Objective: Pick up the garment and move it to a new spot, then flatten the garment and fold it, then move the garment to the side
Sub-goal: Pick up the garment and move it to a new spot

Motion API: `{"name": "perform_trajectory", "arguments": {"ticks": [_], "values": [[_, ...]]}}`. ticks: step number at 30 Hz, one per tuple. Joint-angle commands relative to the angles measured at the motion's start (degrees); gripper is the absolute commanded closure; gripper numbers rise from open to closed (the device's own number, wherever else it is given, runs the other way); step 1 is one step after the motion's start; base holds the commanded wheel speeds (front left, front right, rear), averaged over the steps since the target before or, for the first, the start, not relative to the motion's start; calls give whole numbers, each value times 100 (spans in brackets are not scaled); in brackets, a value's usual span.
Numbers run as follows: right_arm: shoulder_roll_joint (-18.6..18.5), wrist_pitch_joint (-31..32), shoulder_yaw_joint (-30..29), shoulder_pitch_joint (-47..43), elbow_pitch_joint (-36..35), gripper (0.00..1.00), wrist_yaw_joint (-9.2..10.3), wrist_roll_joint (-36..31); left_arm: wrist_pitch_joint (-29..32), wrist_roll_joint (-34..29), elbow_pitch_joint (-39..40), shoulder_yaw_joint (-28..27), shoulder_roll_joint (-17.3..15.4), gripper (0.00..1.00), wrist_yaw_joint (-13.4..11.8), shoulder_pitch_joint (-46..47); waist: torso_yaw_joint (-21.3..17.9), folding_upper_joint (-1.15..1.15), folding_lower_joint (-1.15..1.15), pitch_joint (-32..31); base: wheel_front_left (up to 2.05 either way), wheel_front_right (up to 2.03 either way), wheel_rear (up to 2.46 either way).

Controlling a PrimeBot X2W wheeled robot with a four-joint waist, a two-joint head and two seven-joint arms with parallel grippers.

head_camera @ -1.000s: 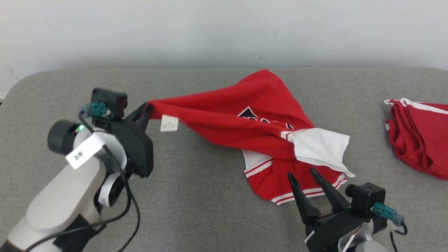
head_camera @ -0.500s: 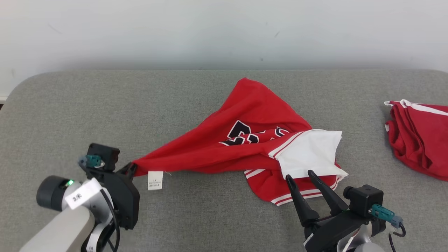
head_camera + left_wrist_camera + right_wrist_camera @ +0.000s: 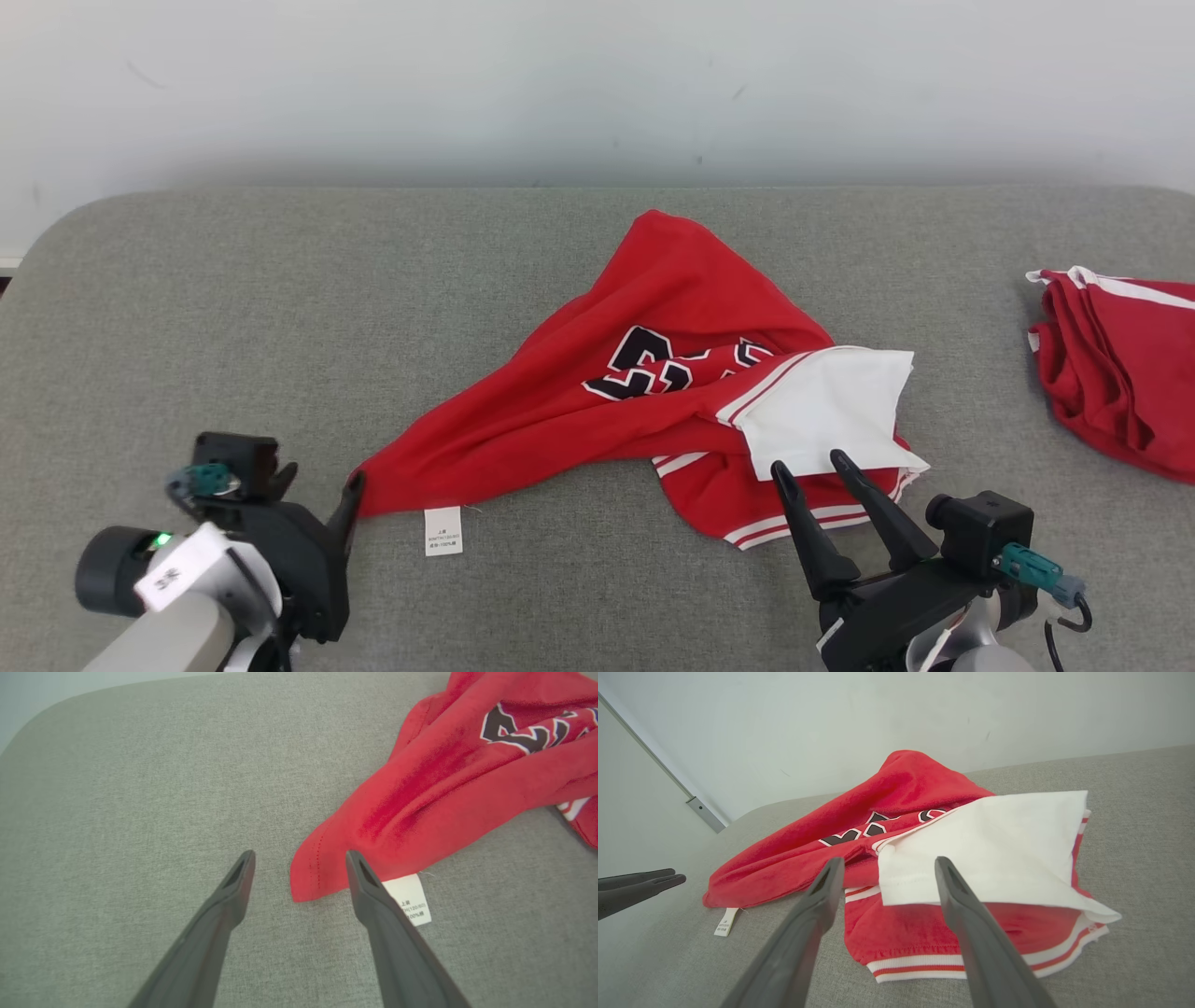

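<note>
grey padded surface [image 3: 187,308] carries everything, w/ a pale wall [image 3: 560,84] behind. the red garment [image 3: 579,411] lies mid-surface, bunched and peaked at the back, one corner stretched long toward the robot's left. that's prob. to start spreading it; it's far from flat and not folded yet. a 2nd red garment [image 3: 1120,373] sits heaped at the far right edge, well apart: no block, but less room that side. left hand [image 3: 322,473] is spread wide and holds nothing, w/ the long corner lying on the surface right at its fingertips. right hand [image 3: 808,461] is also wide and empty, poised near the striped hem [image 3: 920,967]. a white flap [image 3: 831,411] lies folded over the red and likely needs turning back. care label [image 3: 442,531] lies loose by the corner.
</note>
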State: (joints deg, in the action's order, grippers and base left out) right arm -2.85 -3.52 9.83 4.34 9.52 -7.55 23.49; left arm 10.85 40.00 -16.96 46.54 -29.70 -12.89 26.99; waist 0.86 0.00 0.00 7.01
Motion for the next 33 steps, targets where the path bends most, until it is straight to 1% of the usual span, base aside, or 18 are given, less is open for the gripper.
{"name": "perform_trajectory", "arguments": {"ticks": [1,5,10,15,18,23,26,29,33], "values": [[-10,-6,-38,-1,-13,0,13,-14,-92,58,58,-101,-61,0,-59,-113,11,0,0,-6,0,0,0],[-11,29,-145,-19,-57,0,13,-78,-458,236,318,-415,-147,0,-279,-356,42,0,0,-28,0,0,0],[-10,92,-389,-98,-125,0,13,-134,-1273,456,720,-959,-62,0,-578,-710,114,0,0,-84,0,0,0],[-9,169,-628,-157,-184,0,13,-118,-2153,547,1037,-1347,76,0,-682,-994,163,0,0,-175,0,0,0],[-10,181,-758,-175,-231,0,13,-27,-2462,550,1203,-1534,198,0,-593,-1126,183,0,0,-233,0,0,0],[-10,155,-924,-144,-256,0,13,80,-2608,370,1517,-2028,493,0,-352,-1347,187,0,0,-369,0,0,0],[-11,124,-998,-162,-243,0,13,124,-2614,99,1798,-2485,779,0,-106,-1594,181,0,0,-450,0,0,0],[-9,99,-1046,-208,-213,0,13,174,-2612,11,2019,-3009,1159,0,174,-1896,167,0,0,-533,0,0,0],[-9,92,-1087,-239,-175,0,13,207,-2613,-59,2055,-3523,1545,0,643,-2336,153,0,0,-618,0,0,0]]}}
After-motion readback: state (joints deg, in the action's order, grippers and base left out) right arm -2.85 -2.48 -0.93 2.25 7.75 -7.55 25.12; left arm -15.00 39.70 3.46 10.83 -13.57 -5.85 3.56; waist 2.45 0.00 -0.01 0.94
